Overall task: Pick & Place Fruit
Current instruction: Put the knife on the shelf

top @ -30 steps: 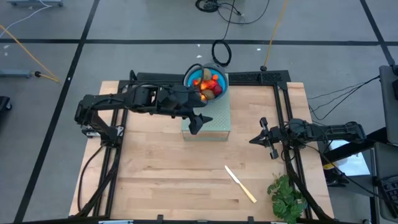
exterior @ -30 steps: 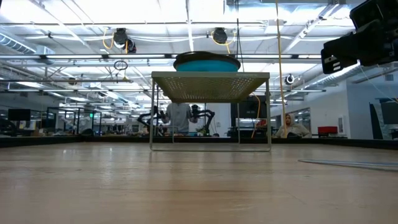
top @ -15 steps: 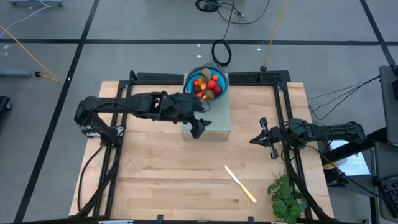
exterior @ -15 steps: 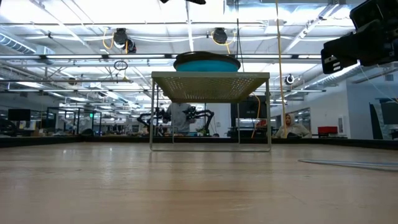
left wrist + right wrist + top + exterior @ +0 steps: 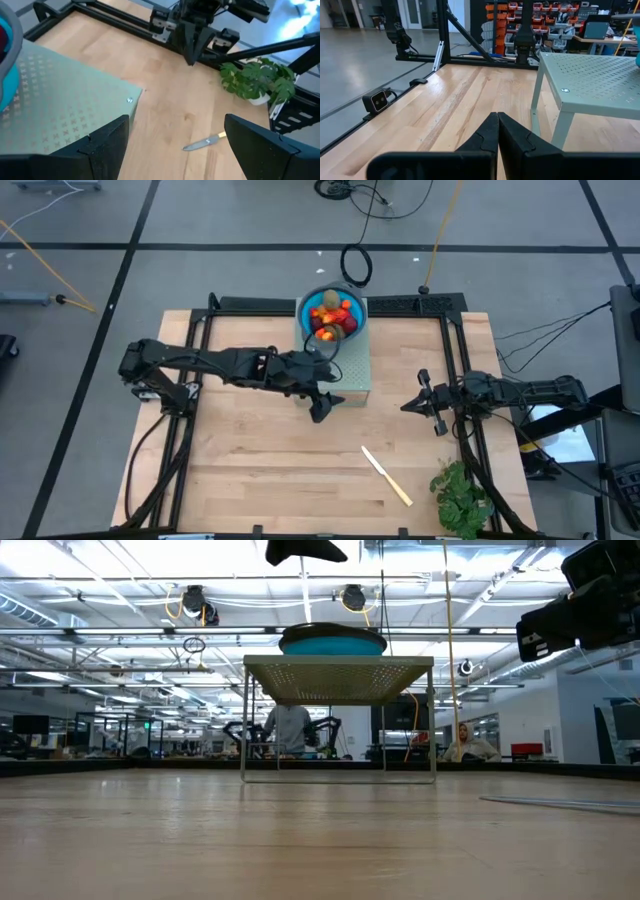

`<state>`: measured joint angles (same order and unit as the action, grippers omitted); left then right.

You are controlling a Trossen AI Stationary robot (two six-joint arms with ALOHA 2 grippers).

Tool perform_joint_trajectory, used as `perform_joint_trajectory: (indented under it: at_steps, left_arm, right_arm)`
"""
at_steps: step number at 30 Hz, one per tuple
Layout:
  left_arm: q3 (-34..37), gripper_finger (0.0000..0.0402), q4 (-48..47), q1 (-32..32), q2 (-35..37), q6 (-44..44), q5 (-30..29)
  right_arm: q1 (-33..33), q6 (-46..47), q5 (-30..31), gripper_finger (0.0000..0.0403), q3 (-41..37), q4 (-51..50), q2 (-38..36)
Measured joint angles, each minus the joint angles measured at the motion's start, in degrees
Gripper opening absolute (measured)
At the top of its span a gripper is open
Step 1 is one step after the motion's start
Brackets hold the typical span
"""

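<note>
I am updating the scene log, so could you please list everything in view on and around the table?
Bowl: one, blue, on the far end of the stand.
Toy fruit: a pile, red, orange and brown-green, inside the bowl.
Stand: one, pale green, perforated, at the table's far middle.
Knife: one, cream, on the table, near right.
Leafy plant: one, green, near-right corner.
Table: one, light wood.
Left tool: open, empty, off the stand's near edge.
Right tool: shut, empty, waiting at right.

The wooden worktop (image 5: 250, 460) carries a green perforated stand (image 5: 352, 376). A cream knife (image 5: 386, 475) and a leafy bunch (image 5: 461, 495) lie near its right edge.
</note>
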<state>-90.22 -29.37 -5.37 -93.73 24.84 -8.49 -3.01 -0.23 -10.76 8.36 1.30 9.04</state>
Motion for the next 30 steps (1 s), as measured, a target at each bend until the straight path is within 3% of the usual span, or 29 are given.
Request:
perform_joint_trajectory:
  at_steps: [7,19,30]
  left_arm:
    - [6.70,0.0324,2.75,0.17,5.75,-0.89,0.00]
    - [24.86,0.0324,6.56,-2.05,24.13,-0.20,-1.42]
    - [34.18,0.0324,7.07,-4.40,38.12,-2.02,-2.67]
  right_arm:
    - [0.00,0.01,0.00,0.0000,0.00,0.15,-0.02]
    - [0.02,1.94,0.28,0.0000,0.02,0.64,0.26]
    - [0.00,7.08,0.37,0.0000,0.02,0.63,0.29]
